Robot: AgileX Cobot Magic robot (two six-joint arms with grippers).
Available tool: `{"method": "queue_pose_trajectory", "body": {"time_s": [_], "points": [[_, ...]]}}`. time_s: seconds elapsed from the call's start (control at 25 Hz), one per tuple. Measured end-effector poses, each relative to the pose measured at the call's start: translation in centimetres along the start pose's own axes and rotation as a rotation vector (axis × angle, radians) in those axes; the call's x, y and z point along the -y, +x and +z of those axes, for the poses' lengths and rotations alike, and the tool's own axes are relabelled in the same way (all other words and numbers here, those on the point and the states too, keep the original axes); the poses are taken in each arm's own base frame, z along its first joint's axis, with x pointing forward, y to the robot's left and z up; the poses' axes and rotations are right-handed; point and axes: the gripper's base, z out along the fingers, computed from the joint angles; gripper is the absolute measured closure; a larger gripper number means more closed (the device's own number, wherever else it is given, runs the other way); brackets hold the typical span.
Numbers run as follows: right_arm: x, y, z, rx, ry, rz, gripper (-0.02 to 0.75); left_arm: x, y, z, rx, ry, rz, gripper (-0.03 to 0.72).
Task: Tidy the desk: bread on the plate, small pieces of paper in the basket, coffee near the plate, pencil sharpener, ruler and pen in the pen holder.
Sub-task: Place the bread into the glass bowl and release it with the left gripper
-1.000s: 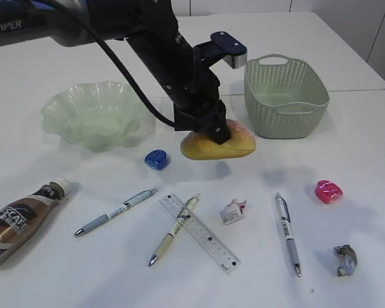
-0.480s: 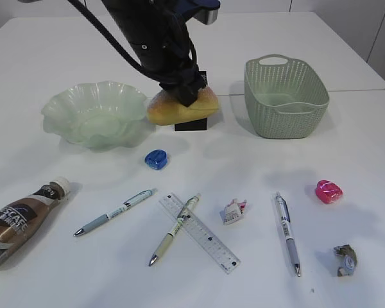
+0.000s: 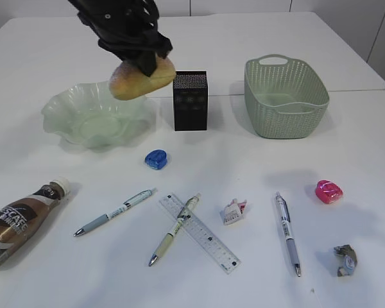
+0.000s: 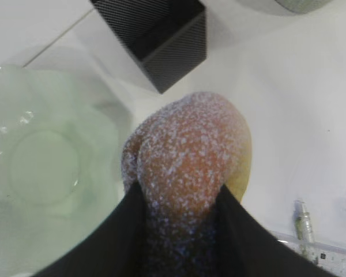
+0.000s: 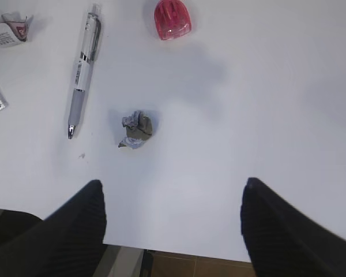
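My left gripper (image 3: 144, 63) is shut on the sugar-dusted bread (image 3: 141, 78) and holds it in the air over the right rim of the pale green glass plate (image 3: 70, 109); the bread (image 4: 187, 153) fills the left wrist view beside the plate (image 4: 40, 167). The black pen holder (image 3: 190, 101) stands right of it. On the table lie the coffee bottle (image 3: 22, 218), three pens (image 3: 115, 212) (image 3: 174, 229) (image 3: 287, 232), a ruler (image 3: 199, 233), blue (image 3: 156, 159) and pink (image 3: 328, 192) sharpeners, and paper scraps (image 3: 233, 211) (image 3: 346, 260). My right gripper (image 5: 173, 196) is open above the front edge.
The green basket (image 3: 285, 96) stands at the back right. In the right wrist view the table's front edge (image 5: 179, 254) runs just under the fingers, with a paper scrap (image 5: 137, 129), a pen (image 5: 83, 75) and the pink sharpener (image 5: 173, 18) beyond.
My left gripper has lifted the bread off the table and carried it left and up, from in front of the pen holder to above the plate's right rim.
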Motion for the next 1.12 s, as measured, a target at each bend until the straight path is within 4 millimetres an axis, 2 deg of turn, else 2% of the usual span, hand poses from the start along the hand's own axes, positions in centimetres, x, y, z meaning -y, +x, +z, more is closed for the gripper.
{"method": "queue_pose_trajectory", "body": {"time_s": [0.4, 0.68, 0.88, 1.12], "points": [[0.0, 0.0, 0.0, 0.000, 0.000, 0.006, 0.171, -8.0, 1.3, -0.4, -0.016, -0.097, -0.166, 0.477], [0.0, 0.1, 0.0, -0.011, -0.001, 0.028, 0.171, -12.2, 1.6, -0.7, 0.065, -0.148, -0.254, 0.477], [0.0, 0.3, 0.0, -0.028, -0.003, 0.039, 0.171, -13.8, 2.2, 1.4, 0.062, -0.162, -0.280, 0.477], [-0.1, 0.5, 0.0, -0.050, -0.005, 0.064, 0.171, -14.0, 2.7, 5.6, 0.042, -0.146, -0.289, 0.477]]}}
